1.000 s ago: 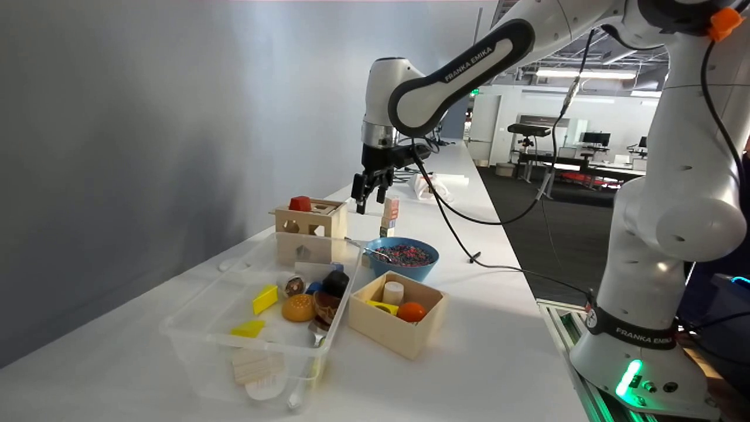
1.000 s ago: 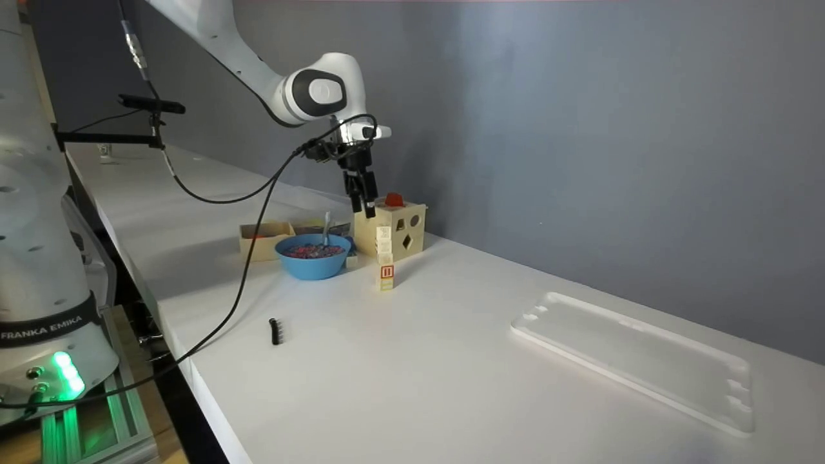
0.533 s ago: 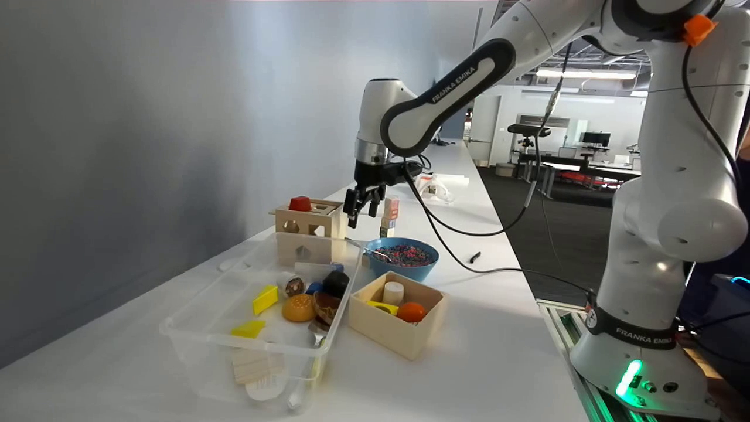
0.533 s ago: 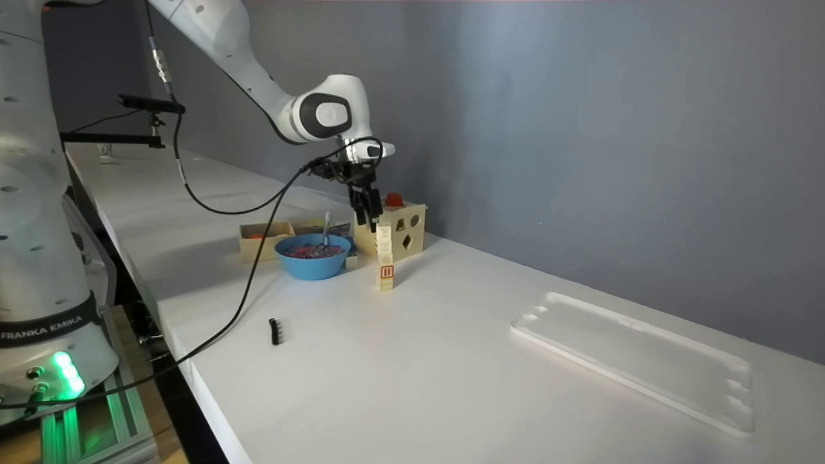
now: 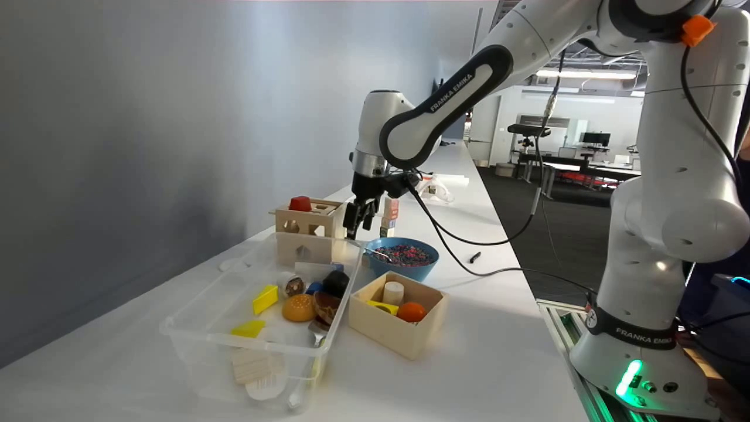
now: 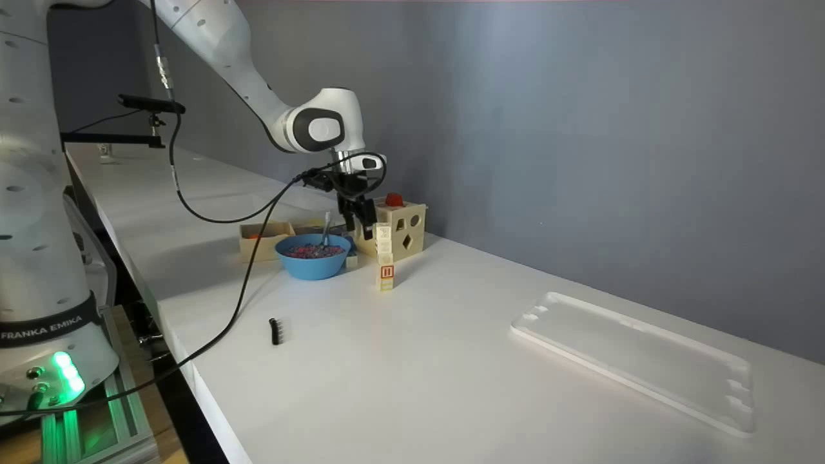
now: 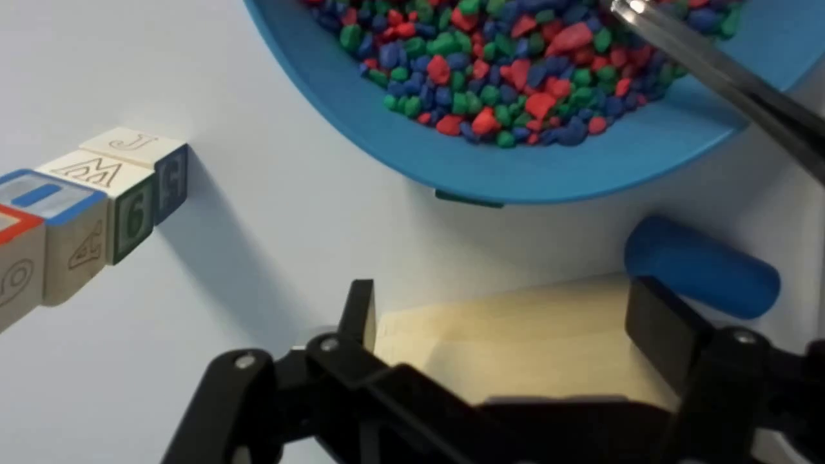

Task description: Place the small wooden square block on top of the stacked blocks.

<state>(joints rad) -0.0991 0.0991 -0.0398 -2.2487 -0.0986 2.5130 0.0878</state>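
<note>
Looks like a robotics lab inside an open office space tbh. Got a Franka Emika arm standing on metal rails just beside one long edge of a white bench, backed by a plain grey wall along the opposite edge. In an exterior view, opens past the robot-side edge onto dark flooring, office desks with a monitor, strip lights and bare ceiling ductwork. Also has a pale door beyond the far corner, plus a black camera-like bar on a stand.
</note>
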